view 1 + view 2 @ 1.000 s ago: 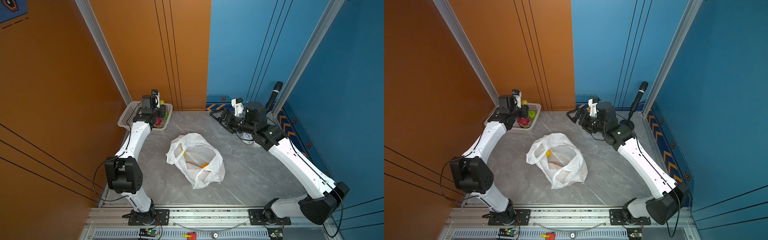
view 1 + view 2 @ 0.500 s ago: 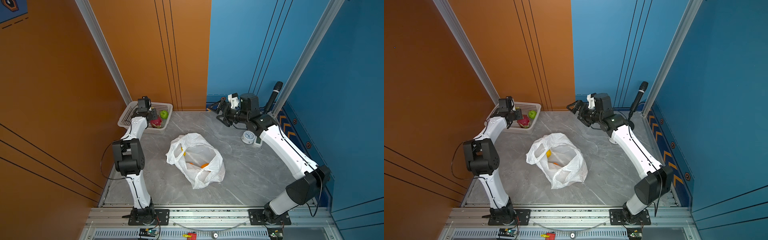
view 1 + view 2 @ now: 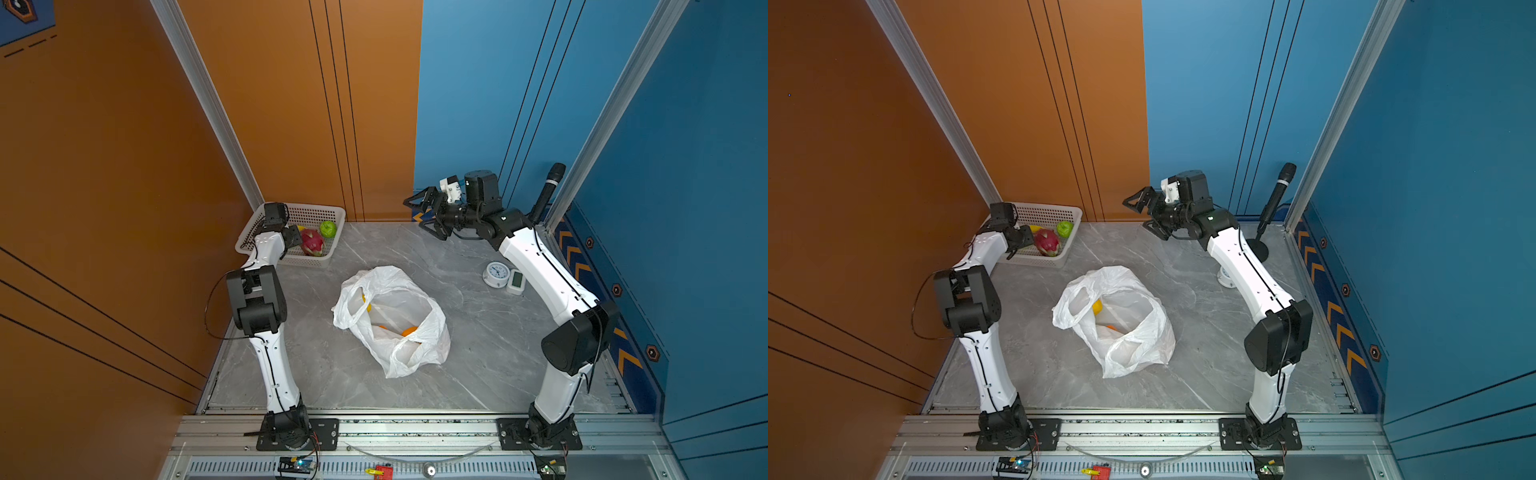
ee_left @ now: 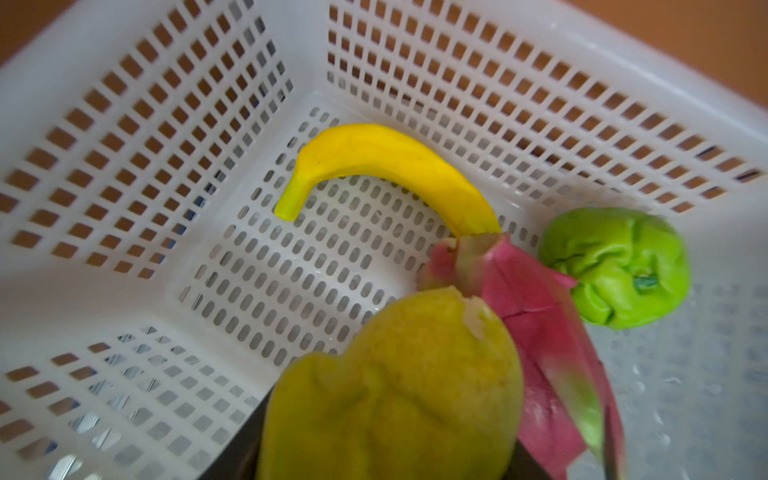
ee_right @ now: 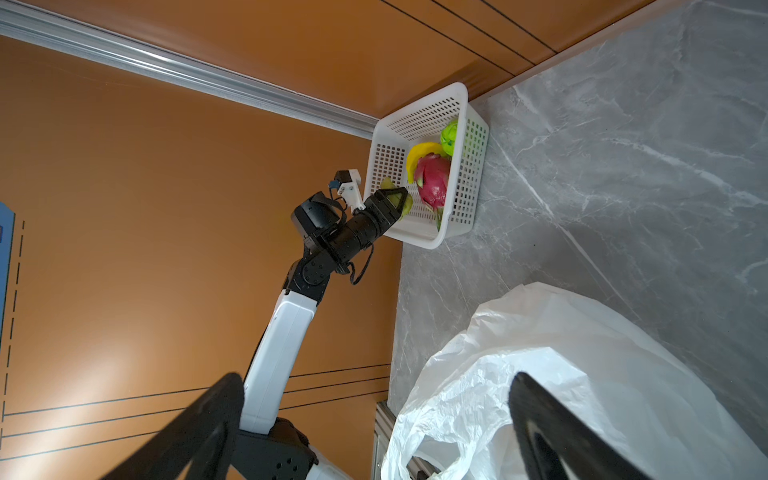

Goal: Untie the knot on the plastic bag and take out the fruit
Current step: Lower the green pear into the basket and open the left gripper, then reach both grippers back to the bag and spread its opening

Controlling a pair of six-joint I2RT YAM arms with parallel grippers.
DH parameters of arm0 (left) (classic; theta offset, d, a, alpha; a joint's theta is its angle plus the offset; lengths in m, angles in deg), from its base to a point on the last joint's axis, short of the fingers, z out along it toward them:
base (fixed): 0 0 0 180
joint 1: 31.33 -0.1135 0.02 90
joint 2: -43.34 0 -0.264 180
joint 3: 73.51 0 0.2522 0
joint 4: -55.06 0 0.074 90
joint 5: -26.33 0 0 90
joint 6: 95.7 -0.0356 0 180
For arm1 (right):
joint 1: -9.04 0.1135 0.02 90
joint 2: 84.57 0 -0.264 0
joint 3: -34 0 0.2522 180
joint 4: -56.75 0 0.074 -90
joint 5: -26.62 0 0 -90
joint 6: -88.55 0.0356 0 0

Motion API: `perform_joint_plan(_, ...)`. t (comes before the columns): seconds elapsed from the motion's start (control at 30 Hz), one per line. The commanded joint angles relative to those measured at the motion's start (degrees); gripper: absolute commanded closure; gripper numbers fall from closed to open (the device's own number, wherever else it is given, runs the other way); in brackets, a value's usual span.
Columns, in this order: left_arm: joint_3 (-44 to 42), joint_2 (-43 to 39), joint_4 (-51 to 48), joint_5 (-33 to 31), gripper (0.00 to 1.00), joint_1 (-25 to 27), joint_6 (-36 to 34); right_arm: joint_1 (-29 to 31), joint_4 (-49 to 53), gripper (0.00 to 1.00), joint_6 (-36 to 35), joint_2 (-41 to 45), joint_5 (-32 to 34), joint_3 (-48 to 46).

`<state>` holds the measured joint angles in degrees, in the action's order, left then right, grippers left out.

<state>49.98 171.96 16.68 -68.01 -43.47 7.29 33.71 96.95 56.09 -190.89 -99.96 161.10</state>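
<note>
- The left fingers are clamping the yellow-green fruit over the white basket.
- The right fingers are hanging wide apart, holding nothing.
- The plastic bag is lying open in the middle of the table, with orange fruit inside.

Grey tbl: bag, basket, clock.

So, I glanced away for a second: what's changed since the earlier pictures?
Both arms swung their elbows forward. The left hand dipped lower into the basket, with the yellow-green fruit in its grip. The right hand, open and empty, drew back toward the blue wall, uncovering the clock. The plastic bag, basket, dragon fruit and green fruit stayed put.
</note>
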Motion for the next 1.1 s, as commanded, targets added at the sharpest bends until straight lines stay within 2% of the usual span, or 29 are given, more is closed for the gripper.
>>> perform_joint_plan(0.0,3.3,2.9,-3.8,1.0,0.46,-0.3,2.2,0.0,0.3,0.0,0.5,-0.2,-1.7,2.2)
perform_joint_plan(0.17,4.5,4.9,-3.8,0.9,0.43,-0.6,4.6,0.1,0.7,0.0,0.3,0.1,-1.9,2.4)
perform_joint_plan(0.3,5.0,4.4,-3.1,0.6,0.24,-1.0,4.6,0.2,2.7,0.0,-0.6,1.7,-1.3,2.1)
perform_joint_plan(0.53,4.4,0.0,-2.9,1.0,0.15,-0.7,4.5,0.9,4.5,0.0,-2.9,8.3,1.1,-3.0)
perform_joint_plan(0.73,-1.7,-8.4,-1.5,0.5,0.15,1.1,3.7,1.4,2.4,0.0,-3.2,15.9,3.3,-12.4)
perform_joint_plan(1.07,-19.3,-28.9,-0.3,2.9,0.15,6.2,5.8,3.7,1.6,0.0,-4.4,24.7,8.4,-22.9)
